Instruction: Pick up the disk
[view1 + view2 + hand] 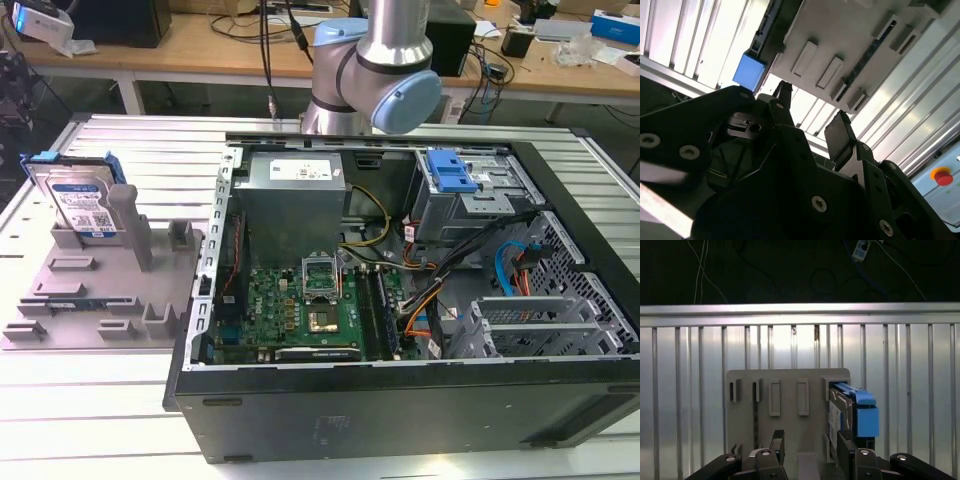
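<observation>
Silver and blue-railed, the disk [85, 205] stands on edge in the grey tray [75, 290] at the exterior view's left. My end effector [811, 437] hangs spread and empty, the disk ahead, offset beyond one finger.

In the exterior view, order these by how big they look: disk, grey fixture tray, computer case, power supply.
1. computer case
2. grey fixture tray
3. power supply
4. disk
The last two look different in size, with the supply clearly larger.
</observation>
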Controlling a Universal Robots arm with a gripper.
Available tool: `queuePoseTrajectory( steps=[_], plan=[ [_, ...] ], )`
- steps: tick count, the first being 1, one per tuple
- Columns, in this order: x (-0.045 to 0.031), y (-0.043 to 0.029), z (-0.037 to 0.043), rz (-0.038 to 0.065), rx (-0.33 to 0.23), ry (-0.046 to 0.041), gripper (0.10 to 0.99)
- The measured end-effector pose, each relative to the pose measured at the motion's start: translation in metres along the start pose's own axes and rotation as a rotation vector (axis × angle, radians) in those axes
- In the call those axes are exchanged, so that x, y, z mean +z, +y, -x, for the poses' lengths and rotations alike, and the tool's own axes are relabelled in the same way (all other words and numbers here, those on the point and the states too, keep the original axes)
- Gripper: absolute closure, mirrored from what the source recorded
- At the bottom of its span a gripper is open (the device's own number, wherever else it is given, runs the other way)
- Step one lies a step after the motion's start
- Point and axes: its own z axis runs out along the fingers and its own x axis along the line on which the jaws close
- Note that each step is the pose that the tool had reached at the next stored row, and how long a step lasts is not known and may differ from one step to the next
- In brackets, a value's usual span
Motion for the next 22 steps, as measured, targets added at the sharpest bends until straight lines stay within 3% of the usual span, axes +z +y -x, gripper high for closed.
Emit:
queuePoseTrajectory(
  steps=[3,4,6,8,9,22],
  plan=[
    [0.0001,0.0048,0.0105,0.000,0.000,0.0001,0.545],
    [0.0002,0.0074,0.0178,0.000,0.000,0.0000,0.545],
    [0.0002,0.0081,0.0241,0.000,0.000,0.0001,0.545],
    [0.0002,0.0084,0.0375,0.000,0.000,0.0016,0.545],
    [0.0003,0.0084,0.0399,0.000,0.000,0.0021,0.545],
    [0.0027,0.0085,0.0449,0.000,0.001,0.0031,0.545]
  ],
)
